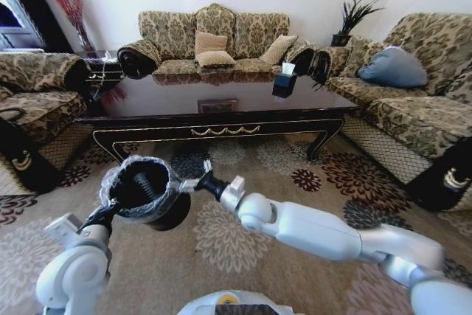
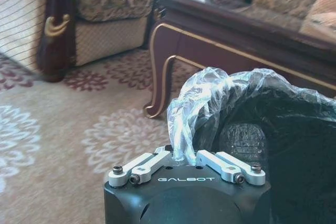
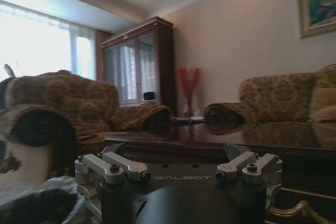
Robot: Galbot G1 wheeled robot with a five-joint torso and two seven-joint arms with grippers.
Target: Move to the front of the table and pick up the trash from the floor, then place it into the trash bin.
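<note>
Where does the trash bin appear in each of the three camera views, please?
Head view: the trash bin sits lower left, between both arms, in front of the table.
Left wrist view: the bin is at right, its liner clamped by the left gripper.
Right wrist view: its liner rim is at the lower-left corner.
Shared landmark: the table.

trash bin (image 2: 273, 129): cut off at frame edge | right tool (image 3: 178, 169): fingertips in view

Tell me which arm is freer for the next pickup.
Right, probably. The left gripper is shut on the trash bin at its liner rim, so it is occupied. The right gripper sits beside the rim, open and apparently empty, free to reach down.
</note>
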